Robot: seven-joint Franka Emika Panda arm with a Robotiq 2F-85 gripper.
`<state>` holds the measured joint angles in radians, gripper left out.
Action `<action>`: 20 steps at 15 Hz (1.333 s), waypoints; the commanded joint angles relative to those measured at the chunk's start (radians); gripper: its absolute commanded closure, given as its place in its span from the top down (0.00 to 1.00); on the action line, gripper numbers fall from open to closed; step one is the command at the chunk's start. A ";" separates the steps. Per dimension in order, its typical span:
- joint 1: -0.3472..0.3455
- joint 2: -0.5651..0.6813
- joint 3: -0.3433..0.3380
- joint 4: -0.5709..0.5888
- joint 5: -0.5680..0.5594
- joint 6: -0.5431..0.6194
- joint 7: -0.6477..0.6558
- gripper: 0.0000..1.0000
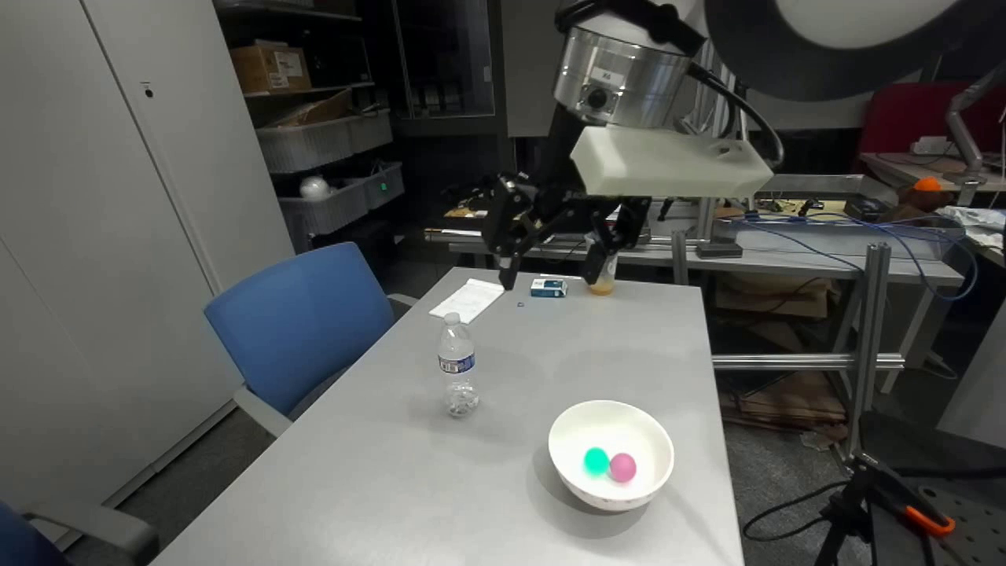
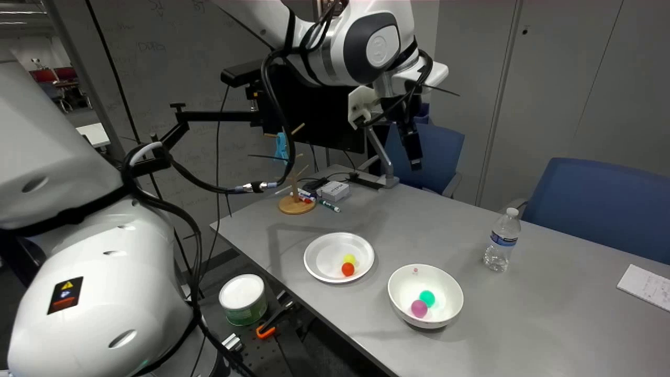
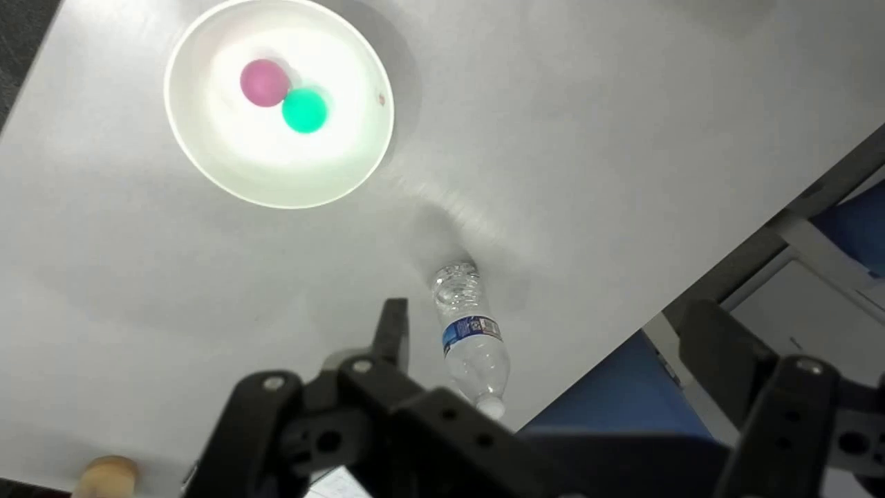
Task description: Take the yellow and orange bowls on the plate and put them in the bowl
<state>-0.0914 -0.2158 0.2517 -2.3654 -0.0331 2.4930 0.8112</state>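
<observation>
A yellow ball [image 2: 349, 259] and an orange ball [image 2: 347, 269] lie touching or nearly so on a white plate [image 2: 322, 254]. The plate and these balls are out of the wrist view. The white bowl [image 2: 445, 283] stands beside the plate and holds a green ball [image 2: 427, 298] and a pink ball [image 2: 419, 308]. The bowl also shows in an exterior view [image 1: 648, 428] and in the wrist view [image 3: 207, 149]. My gripper [image 3: 546, 308] is open and empty, its fingers wide apart. It hangs high above the table, away from plate and bowl, as an exterior view shows [image 1: 552, 275].
A clear water bottle [image 2: 502, 241] stands near the bowl. A wooden stand [image 2: 297, 204], markers [image 2: 329, 206] and a small white box [image 2: 334, 191] are at one end of the table. A paper pad [image 1: 468, 300] lies on it. Blue chairs [image 1: 302, 314] flank one edge.
</observation>
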 commanded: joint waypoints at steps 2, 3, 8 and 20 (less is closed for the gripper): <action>0.062 0.145 0.012 0.130 -0.134 -0.060 0.107 1.00; 0.080 0.176 0.007 0.148 -0.150 -0.071 0.110 1.00; 0.153 0.323 -0.045 0.197 -0.214 -0.117 0.091 1.00; 0.208 0.352 -0.121 0.163 -0.261 -0.105 0.102 1.00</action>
<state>0.0715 0.1279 0.1724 -2.2180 -0.2580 2.4124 0.8971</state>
